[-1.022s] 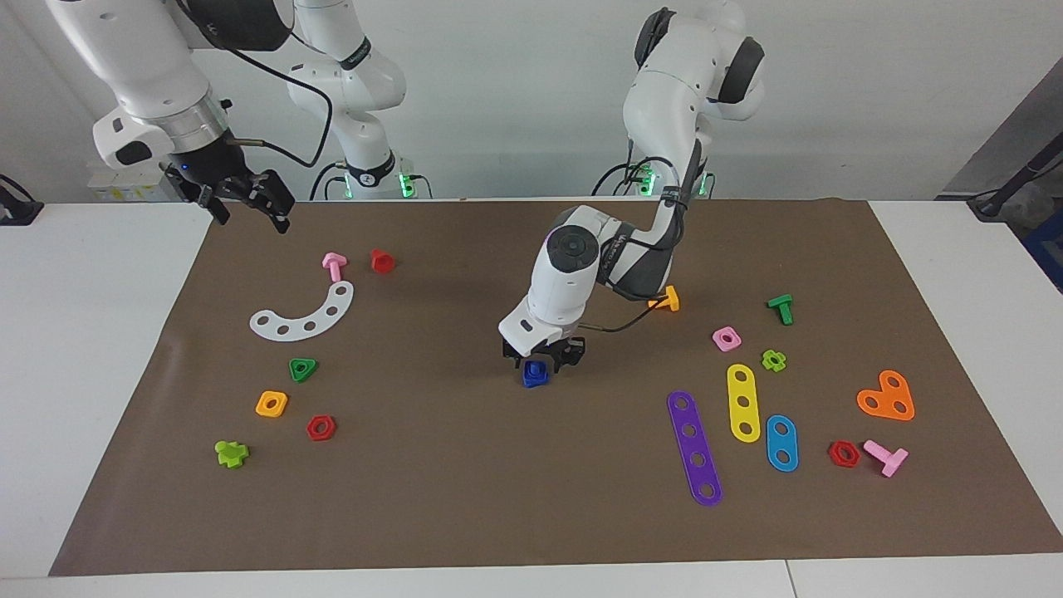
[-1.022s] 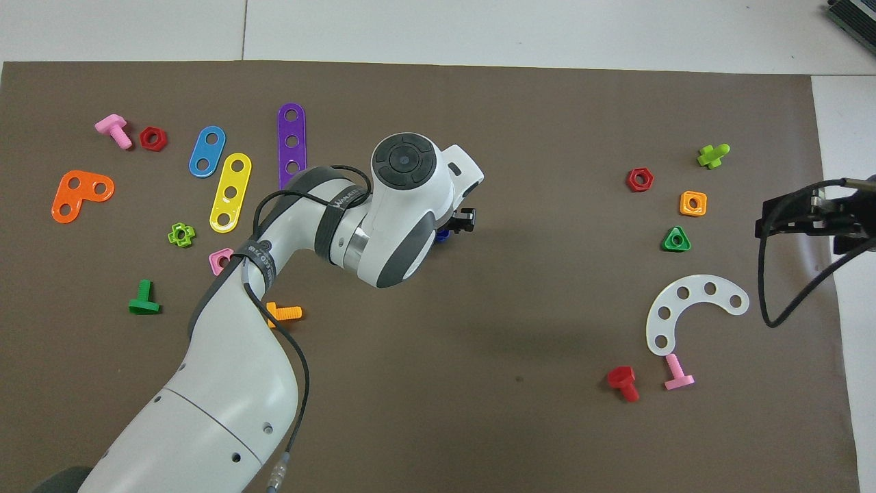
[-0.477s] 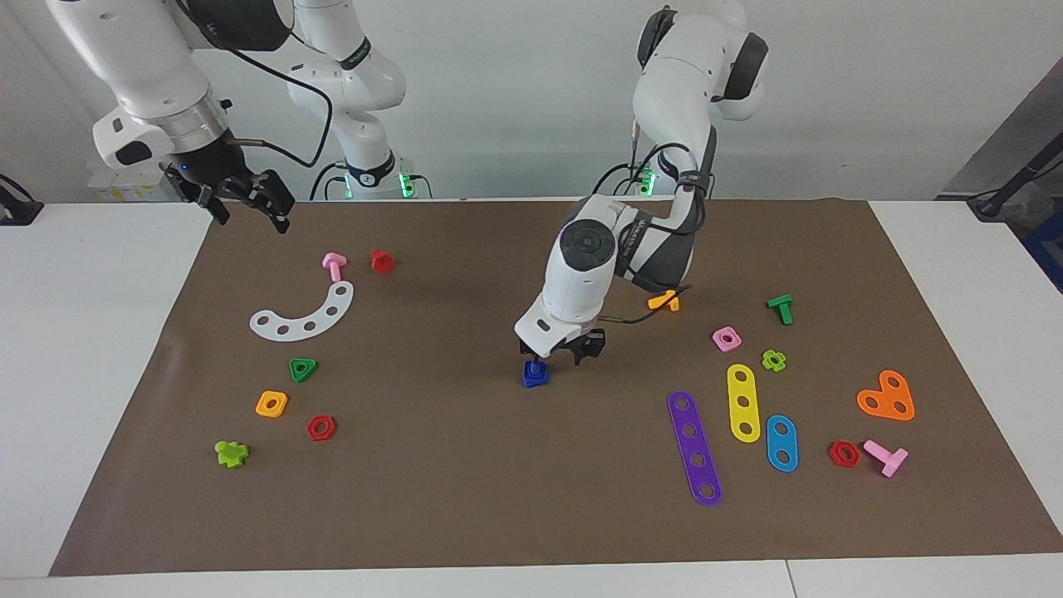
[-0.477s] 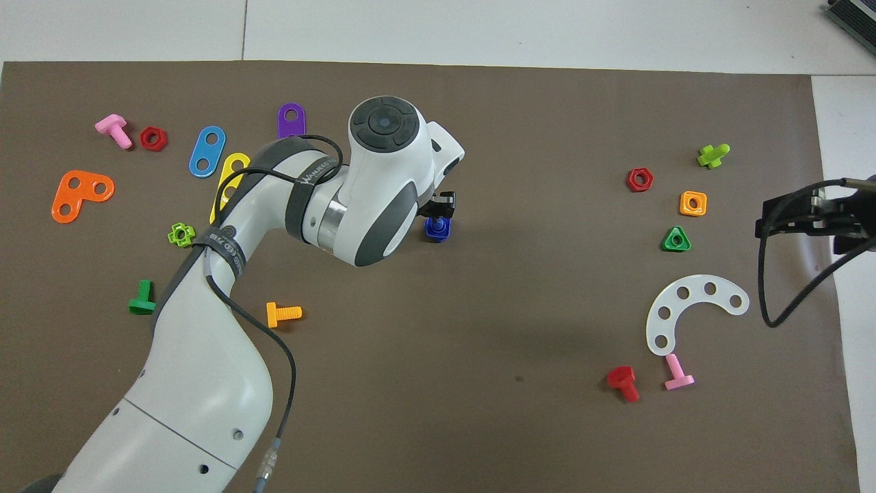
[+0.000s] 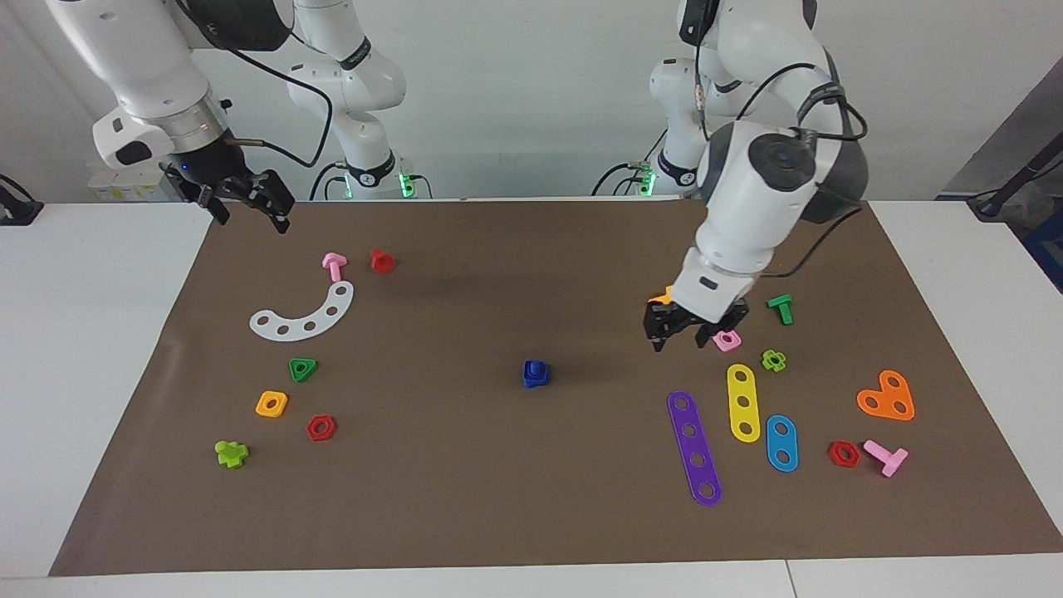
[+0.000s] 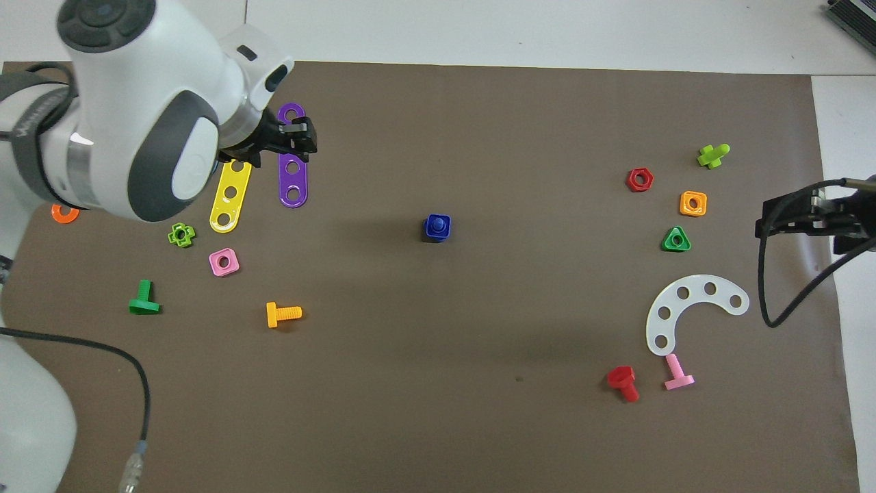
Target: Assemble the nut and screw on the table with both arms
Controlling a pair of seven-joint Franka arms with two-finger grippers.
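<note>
Nut (image 5: 536, 375) (image 6: 436, 227) sits near mat centre on the table (image 5: 498, 498) (image 6: 479, 411), screw (image 5: 536, 365) (image 6: 438, 222) stem standing in its hole; both free, nothing touching them.

Left gripper (image 5: 683, 332) (image 6: 291, 137) hangs raised, fingers apart and empty, over the purple strip (image 5: 694, 448) (image 6: 293, 174) toward the left arm's end. Pink square nut (image 5: 727, 339) (image 6: 224, 261) and yellow strip (image 5: 744, 403) (image 6: 230, 195) lie close by.

Right gripper (image 5: 249, 203) (image 6: 807, 218) waits over the mat edge, fingers apart, empty. Green triangular nut (image 5: 302, 369) (image 6: 676, 239) and orange square nut (image 5: 271, 404) (image 6: 692, 203) lie well apart from the assembly.
</note>
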